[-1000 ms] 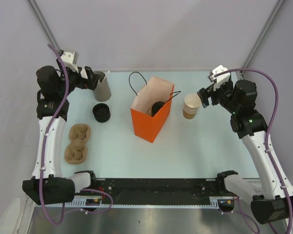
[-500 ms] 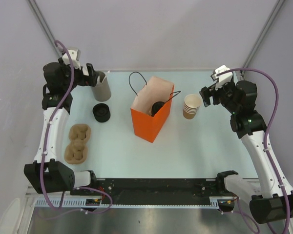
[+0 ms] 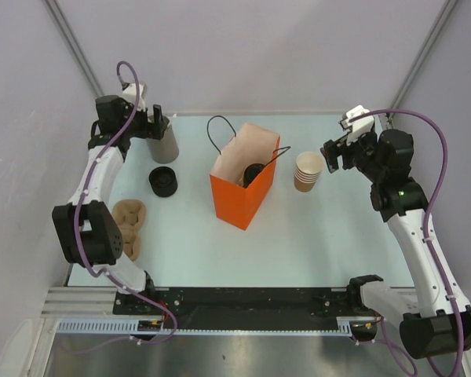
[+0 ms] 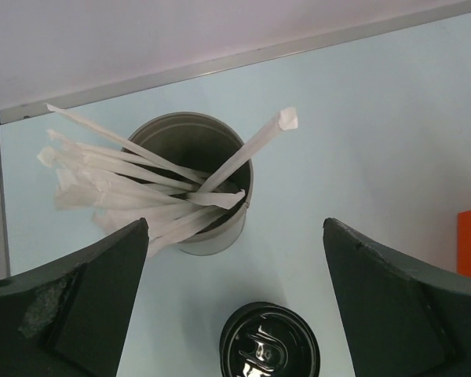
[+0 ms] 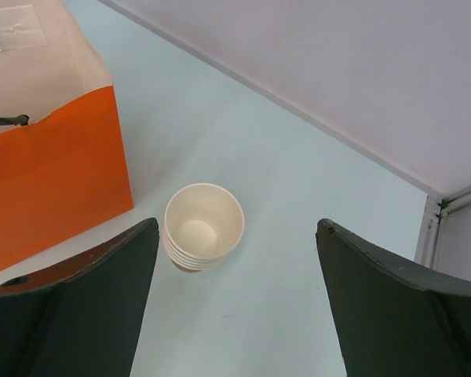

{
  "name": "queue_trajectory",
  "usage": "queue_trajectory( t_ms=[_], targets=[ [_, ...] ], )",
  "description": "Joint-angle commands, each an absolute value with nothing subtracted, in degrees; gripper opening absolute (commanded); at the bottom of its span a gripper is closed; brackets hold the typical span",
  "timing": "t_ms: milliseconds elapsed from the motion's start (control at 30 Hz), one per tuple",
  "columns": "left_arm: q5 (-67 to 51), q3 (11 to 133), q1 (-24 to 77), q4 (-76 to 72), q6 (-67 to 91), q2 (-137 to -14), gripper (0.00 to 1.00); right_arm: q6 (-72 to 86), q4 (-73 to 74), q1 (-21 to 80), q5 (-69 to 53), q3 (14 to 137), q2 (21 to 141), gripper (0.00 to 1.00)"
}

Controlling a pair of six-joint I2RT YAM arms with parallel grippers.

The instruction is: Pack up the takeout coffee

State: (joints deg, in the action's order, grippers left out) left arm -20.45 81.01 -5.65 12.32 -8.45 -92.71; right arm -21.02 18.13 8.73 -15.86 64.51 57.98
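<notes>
1. A moulded cardboard cup carrier (image 3: 127, 228) lies flat near the left edge of the pale tabletop (image 3: 322, 236).
2. At the far left corner, the left pincer (image 3: 156, 124) hangs over a grey tin (image 4: 212, 196) stuffed with paper-wrapped straws (image 4: 118, 188). Its jaws are spread wide and hold nothing.
3. Just nearer than the tin, and apart from it, a small stack of black lids (image 3: 162, 181) stands on the tabletop.
4. In the middle, an orange paper bag (image 3: 239, 196) stands upright with its mouth open and its thin black handles up. The takeout coffee (image 3: 253, 171) sits inside the bag, with only its black lid showing from above.
5. To the right of the bag, near it but not touching, stands a stack of tan lidless cups (image 3: 308, 171).
6. The right pincer (image 3: 329, 156) hovers just beside that stack on its right. Its jaws are also wide apart and empty.
</notes>
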Motion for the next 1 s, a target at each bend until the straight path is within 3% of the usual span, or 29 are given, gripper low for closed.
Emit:
queue_trajectory(
  t_ms=[0,200,467,700,767,900,967],
  targets=[
    [-17.67,85.78,-4.66,10.99,-11.33,-93.95,0.96,-20.39,16.26,8.17,-17.05,64.25,58.18,0.85],
    [-16.08,86.92,-2.81,9.49,-13.80,-96.94,0.89,-20.48,16.35,7.74,-17.49,64.16,58.18,0.86],
    [-14.24,88.86,-1.23,10.55,-15.47,-100.28,0.61,-20.21,16.61,6.50,-18.81,64.07,58.10,0.85],
    [-11.16,87.54,-1.23,9.85,-16.79,-99.84,0.58,-20.39,16.87,6.50,-19.42,64.07,58.71,0.85],
    [-11.25,87.19,-1.23,9.76,-16.88,-100.11,0.50,-20.48,16.96,6.50,-19.60,64.07,58.80,0.85],
    [-11.60,87.28,-1.14,10.11,-16.70,-100.72,0.45,-20.48,17.05,6.59,-19.60,64.07,59.06,0.85],
    [-11.69,87.28,-1.14,10.28,-16.87,-100.90,0.38,-20.48,17.05,6.42,-19.60,64.07,59.15,0.85]
  ],
)
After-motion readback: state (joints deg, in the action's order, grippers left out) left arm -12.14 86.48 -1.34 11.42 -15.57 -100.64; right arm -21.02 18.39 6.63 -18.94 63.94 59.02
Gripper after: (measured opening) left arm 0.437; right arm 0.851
